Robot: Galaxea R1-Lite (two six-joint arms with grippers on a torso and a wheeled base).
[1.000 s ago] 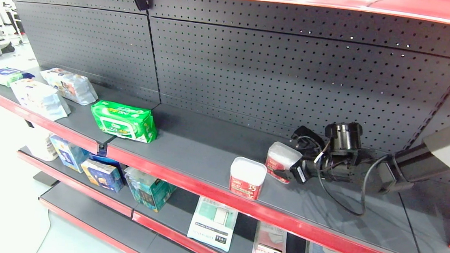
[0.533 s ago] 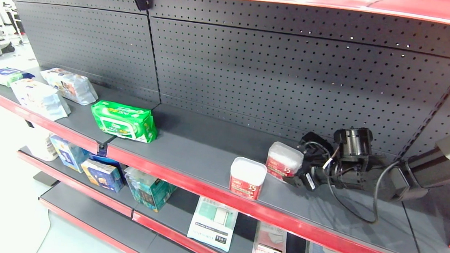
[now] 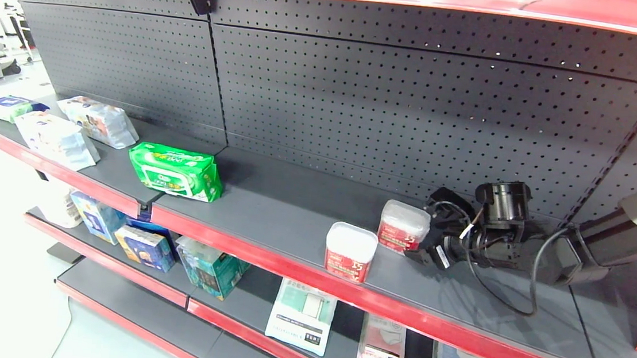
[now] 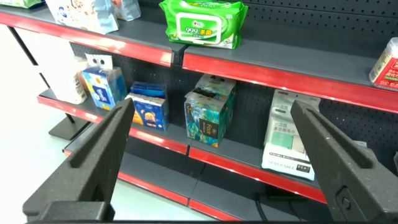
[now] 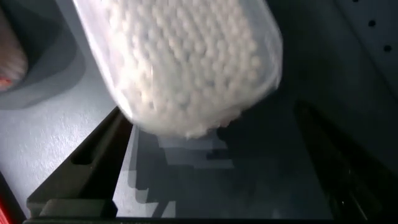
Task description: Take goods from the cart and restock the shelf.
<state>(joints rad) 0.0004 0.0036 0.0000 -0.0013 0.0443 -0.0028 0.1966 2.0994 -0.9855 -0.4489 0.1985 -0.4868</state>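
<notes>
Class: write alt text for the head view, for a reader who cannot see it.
On a dark shelf, the right claw is open beside a tub of cotton swabs; a matching tub stands nearer the red front edge. Farther left lie a green wipes pack and white packs; boxed goods sit on the shelves below.

**Reporter:** What lies on the shelf [image 3: 292, 211]?

**Stringer:** Green wipes [image 3: 176, 170] at 9 o'clock, with white packs [image 3: 57, 139] farther out the same way. The front tub [image 3: 350, 251] stands at 4 o'clock by the red lip. The rear tub [image 3: 402, 227] is at its 2 o'clock, near it.
</notes>
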